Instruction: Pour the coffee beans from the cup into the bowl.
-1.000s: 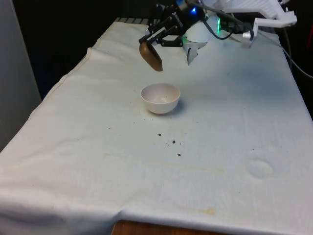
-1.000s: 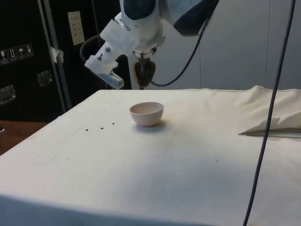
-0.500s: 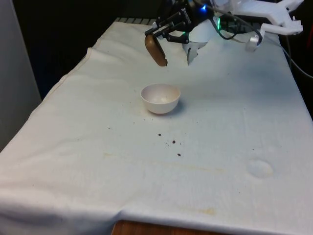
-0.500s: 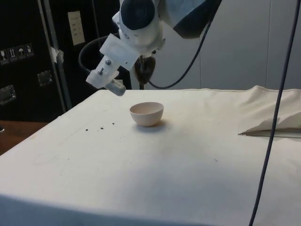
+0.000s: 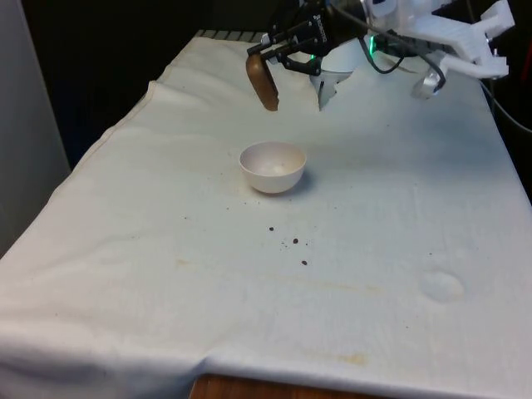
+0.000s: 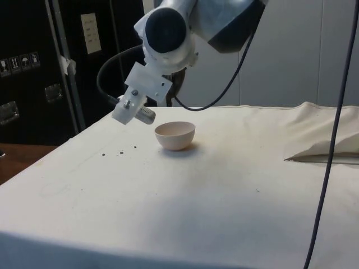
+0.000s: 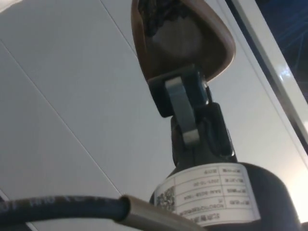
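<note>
Front view: brown cup [image 5: 262,81] hung in the air beyond the white bowl [image 5: 273,167].
The gripper [image 5: 274,59] was clamped on the cup's rim, dark coffee beans [image 7: 161,15] inside; the cup's long axis ran steeply downward. The bowl looked empty. Stray beans [image 5: 293,243] lay nearer, with open cloth [image 5: 150,249] all round.

white cloth [image 5: 166,274] over the table; dark cabinets [image 6: 33,73] and pale wall [image 6: 280,50] behind.
</note>
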Controlling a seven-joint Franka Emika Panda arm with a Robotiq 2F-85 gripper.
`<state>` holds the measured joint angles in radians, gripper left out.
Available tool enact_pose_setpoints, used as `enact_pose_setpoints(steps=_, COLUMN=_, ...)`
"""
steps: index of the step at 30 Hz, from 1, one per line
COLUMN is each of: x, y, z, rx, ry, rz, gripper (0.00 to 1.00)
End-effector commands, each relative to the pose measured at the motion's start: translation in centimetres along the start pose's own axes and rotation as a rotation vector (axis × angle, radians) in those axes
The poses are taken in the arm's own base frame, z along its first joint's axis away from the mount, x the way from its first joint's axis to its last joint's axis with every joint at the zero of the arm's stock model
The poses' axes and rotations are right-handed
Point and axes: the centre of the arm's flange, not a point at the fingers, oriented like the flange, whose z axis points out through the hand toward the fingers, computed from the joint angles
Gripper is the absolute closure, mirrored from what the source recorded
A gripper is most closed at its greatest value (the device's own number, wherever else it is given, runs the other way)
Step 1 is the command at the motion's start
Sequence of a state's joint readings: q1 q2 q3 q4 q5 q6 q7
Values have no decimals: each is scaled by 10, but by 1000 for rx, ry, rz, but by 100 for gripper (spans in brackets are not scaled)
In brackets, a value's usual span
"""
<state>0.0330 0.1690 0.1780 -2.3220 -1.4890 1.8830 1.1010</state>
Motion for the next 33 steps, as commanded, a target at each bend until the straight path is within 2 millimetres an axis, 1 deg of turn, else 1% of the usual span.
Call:
enact_pose_setpoints(steps=1, x=0, y=-2, z=0, rx=-18, ry=8, rz=1, gripper=100)
enact_pose_setpoints(steps=17, x=-3, y=-12, z=0, rx=-112, ry=23, rz=1, gripper=100)
enact_pose_setpoints(steps=33, x=-2, y=-16, z=-10, rx=-227, ry=45, rz=-4, gripper=100)
